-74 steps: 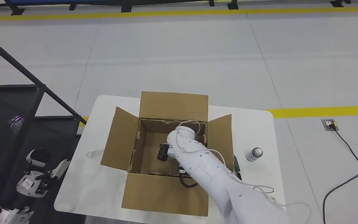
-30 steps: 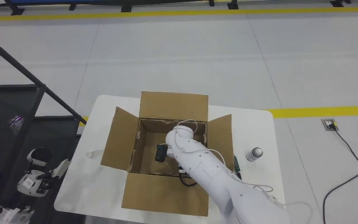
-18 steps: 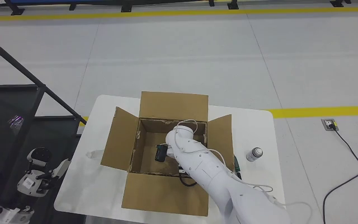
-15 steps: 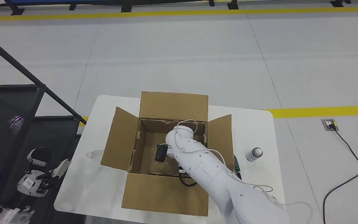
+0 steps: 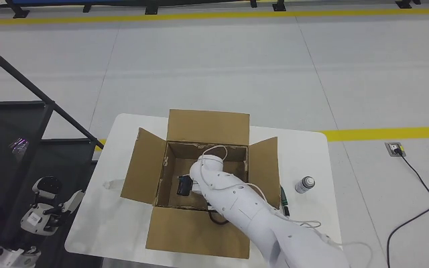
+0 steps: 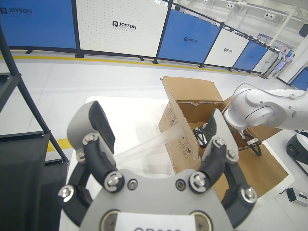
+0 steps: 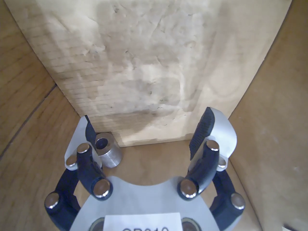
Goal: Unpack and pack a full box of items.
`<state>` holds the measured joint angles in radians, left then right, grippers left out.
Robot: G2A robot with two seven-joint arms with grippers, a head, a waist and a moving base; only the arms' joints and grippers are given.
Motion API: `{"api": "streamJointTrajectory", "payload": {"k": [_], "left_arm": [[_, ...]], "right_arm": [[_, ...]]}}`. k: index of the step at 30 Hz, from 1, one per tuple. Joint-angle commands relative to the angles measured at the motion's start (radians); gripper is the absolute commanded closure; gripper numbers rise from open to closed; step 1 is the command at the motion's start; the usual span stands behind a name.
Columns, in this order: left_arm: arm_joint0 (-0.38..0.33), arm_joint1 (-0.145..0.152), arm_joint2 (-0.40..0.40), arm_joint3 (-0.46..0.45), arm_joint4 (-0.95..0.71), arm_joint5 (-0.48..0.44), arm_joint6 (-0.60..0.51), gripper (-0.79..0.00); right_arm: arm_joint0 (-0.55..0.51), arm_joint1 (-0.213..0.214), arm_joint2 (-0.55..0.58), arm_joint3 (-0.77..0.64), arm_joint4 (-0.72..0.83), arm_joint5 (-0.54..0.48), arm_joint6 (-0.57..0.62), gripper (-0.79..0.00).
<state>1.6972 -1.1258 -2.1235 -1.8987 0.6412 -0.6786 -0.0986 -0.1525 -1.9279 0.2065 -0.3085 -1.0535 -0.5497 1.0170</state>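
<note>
Right wrist view: R gripper (image 7: pixel 148 118) spread, empty, inside box (image 7: pixel 24 73); metal sleeve (image 7: pixel 107 150) beside one finger. L gripper (image 6: pixel 155 111) spread too. Unpack nearly done, you'd judge; repack pending.

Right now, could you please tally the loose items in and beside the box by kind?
Metal cylinder: 1
Can: 1
Clear tube: 1
Green tool: 1
Total: 4
</note>
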Motion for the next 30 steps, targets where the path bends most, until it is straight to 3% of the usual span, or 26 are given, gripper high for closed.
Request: {"api": "streamJointTrajectory", "payload": {"k": [1,7,11,15,21,30], "left_arm": [[0.000,0.000,0.000,0.000,0.000,0.000,0.000,-0.785],[0.000,0.000,0.000,0.000,0.000,0.000,0.000,-0.785],[0.000,0.000,0.000,0.000,0.000,0.000,0.000,-0.785],[0.000,0.000,0.000,0.000,0.000,0.000,0.000,-0.785],[0.000,0.000,0.000,0.000,0.000,0.000,0.000,-0.785],[0.000,0.000,0.000,0.000,0.000,0.000,0.000,-0.785]], "right_arm": [[-0.003,0.007,0.008,-0.020,0.003,0.019,0.006,-0.785],[-0.031,0.051,0.028,-0.126,-0.017,0.104,0.044,-0.785],[-0.084,0.112,0.035,-0.266,-0.092,0.197,0.010,-0.785],[-0.164,0.201,0.062,-0.497,-0.191,0.326,0.056,-0.785],[-0.348,0.376,0.190,-0.975,-0.400,0.470,0.233,-0.785],[-0.348,0.376,0.190,-0.975,-0.400,0.470,0.233,-0.785]]}}
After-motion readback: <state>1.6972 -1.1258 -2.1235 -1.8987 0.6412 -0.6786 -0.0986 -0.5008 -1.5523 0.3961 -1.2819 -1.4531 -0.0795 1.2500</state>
